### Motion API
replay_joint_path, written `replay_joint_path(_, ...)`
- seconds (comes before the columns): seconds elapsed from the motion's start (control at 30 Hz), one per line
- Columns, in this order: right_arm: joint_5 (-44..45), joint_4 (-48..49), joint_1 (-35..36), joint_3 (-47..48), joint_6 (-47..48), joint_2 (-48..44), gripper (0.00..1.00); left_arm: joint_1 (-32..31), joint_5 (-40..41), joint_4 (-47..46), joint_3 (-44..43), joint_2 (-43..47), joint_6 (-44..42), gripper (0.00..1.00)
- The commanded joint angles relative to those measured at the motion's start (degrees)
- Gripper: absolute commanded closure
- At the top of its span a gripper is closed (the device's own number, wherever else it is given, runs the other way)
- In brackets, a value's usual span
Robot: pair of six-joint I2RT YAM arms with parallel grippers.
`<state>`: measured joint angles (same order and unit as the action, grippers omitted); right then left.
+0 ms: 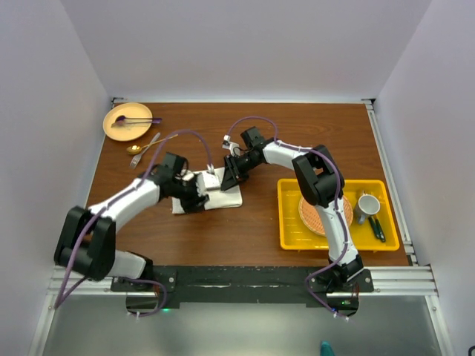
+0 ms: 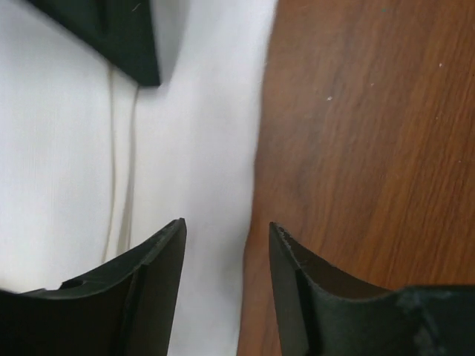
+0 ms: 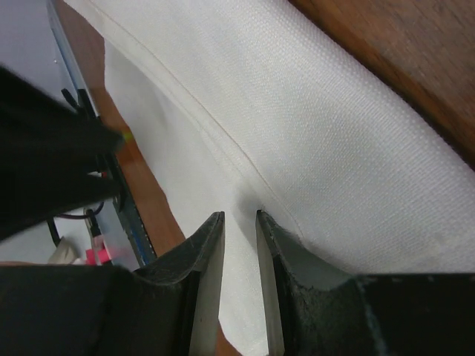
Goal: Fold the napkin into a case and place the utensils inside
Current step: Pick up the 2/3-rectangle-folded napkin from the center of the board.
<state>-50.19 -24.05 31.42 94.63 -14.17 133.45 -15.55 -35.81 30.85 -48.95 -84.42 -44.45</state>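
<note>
The folded napkin [image 1: 215,194] is pinched by the right pincer [image 3: 239,222] at worktop [image 1: 260,230] centre, the left pincer [image 2: 226,231] parted (holding nothing), while a mug [image 1: 367,205] is kept in the yellow tray [image 1: 291,222].

You see a brown wood table [image 1: 260,230] bearing the folded napkin [image 1: 223,197], a tan plate [image 1: 126,122], a gold spoon, a silver fork, 1 yellow tray [image 1: 291,222].

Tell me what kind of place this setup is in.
Probably a robotics lab test cell, not a real dining room: a wooden table boxed in by plain white walls, two arms bolted to a metal rail at its near edge, and staged tableware such as a yellow tray.
</note>
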Motion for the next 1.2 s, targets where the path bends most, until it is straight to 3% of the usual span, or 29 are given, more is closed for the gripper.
replay_joint_path(0.0, 11.3, -3.8, -0.5, -0.9, 3.4, 3.5, 0.7, -10.5, 13.0, -16.6, 10.7, 10.0, 0.9, 0.44)
replay_joint_path(0.27, 11.3, -3.2, -0.4, -1.6, 2.9, 3.5, 0.69, -19.7, 28.3, -30.0, 18.8, 11.9, -1.1, 0.47)
replay_joint_path(0.43, 11.3, -3.1, -0.5, -1.3, 2.7, 3.7, 0.69, -22.1, 29.4, -33.1, 21.9, 10.6, -6.3, 0.51)
replay_joint_path(0.53, 11.3, -3.1, -0.5, -0.9, 2.8, 4.0, 0.69, -23.1, 31.1, -34.6, 23.4, 8.6, -9.2, 0.62)
replay_joint_path(0.57, 11.3, -3.1, -0.5, -0.9, 2.9, 3.9, 0.69, -23.1, 31.7, -35.2, 23.9, 8.1, -9.9, 0.71)
replay_joint_path(0.63, 11.6, -2.8, -0.5, -1.5, 3.4, 3.5, 0.7, -23.1, 32.6, -35.4, 23.5, 7.1, -10.4, 0.79)
replay_joint_path(0.67, 11.8, -2.8, -0.5, -1.8, 3.5, 3.3, 0.7, -23.1, 32.5, -35.1, 23.1, 6.9, -10.1, 0.89)
replay_joint_path(0.77, 11.9, -3.1, -0.4, -2.5, 4.5, 2.8, 0.7, -23.1, 30.3, -31.5, 20.3, 7.1, -8.2, 1.0)
replay_joint_path(1.0, 12.2, -4.8, -0.3, -3.8, 9.0, 1.0, 0.69, -22.2, 16.9, -13.6, 10.6, 8.5, -1.4, 1.0)
replay_joint_path(1.17, 12.0, -6.0, -0.3, -4.2, 10.9, 0.5, 0.7, -16.0, 9.1, -8.0, 3.1, 4.5, 1.6, 1.0)
